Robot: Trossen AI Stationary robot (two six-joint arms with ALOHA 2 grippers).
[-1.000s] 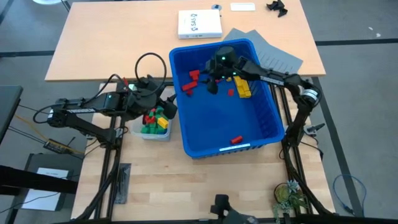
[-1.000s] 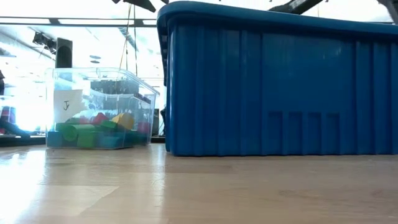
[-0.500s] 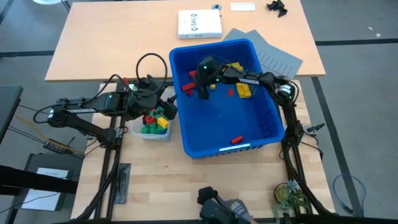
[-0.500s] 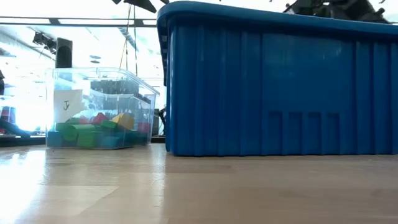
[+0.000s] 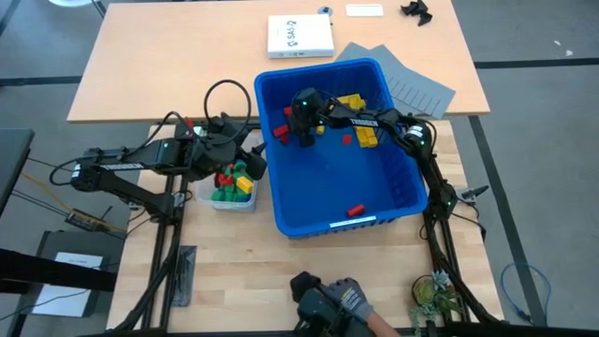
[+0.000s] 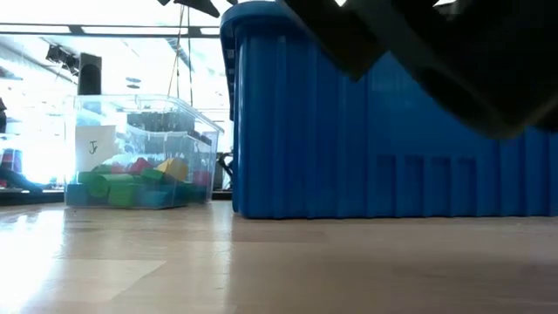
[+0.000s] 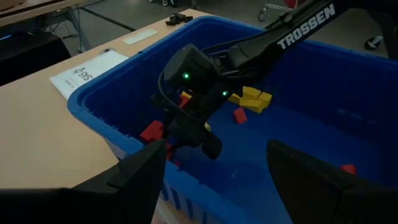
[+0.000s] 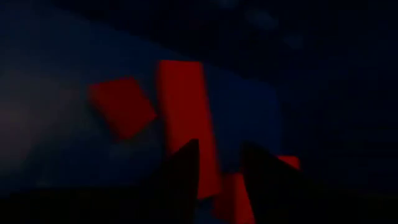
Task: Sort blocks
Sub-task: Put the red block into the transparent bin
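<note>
The blocks lie in two places. Red blocks point(image 5: 285, 126) and yellow blocks point(image 5: 367, 133) rest on the floor of the large blue bin point(image 5: 393, 187). Green, yellow and red ones fill the small clear tub point(image 5: 232, 190) left of it. My right gripper point(image 5: 301, 133) reaches down into the bin's far left part and is closing on a long red block point(image 8: 183, 112). Beside that block lies another red block point(image 8: 121, 107). My left gripper point(image 7: 217, 165) hangs open above the clear tub, with nothing between its fingers. My right gripper has not yet pinched the near end of the long red block point(image 8: 210, 171) between its two fingers. The fingers slant down from the bin's right side and lie along the block, which runs on ahead of them. The block seems to lie on the bin's floor.
A lone red block point(image 5: 356, 210) lies near the bin's front wall. A white booklet point(image 5: 299, 36) and grey sheets point(image 5: 412, 84) lie on the far table. A dark thing point(image 5: 328, 301) at the near edge blocks the low view's upper right point(image 6: 436, 61).
My right gripper has sunk into the bin and gone toward its left wall, rolling about its own axis, down to the red blocks. A dark thing has come in at the table's near edge and now covers part of the low view.
</note>
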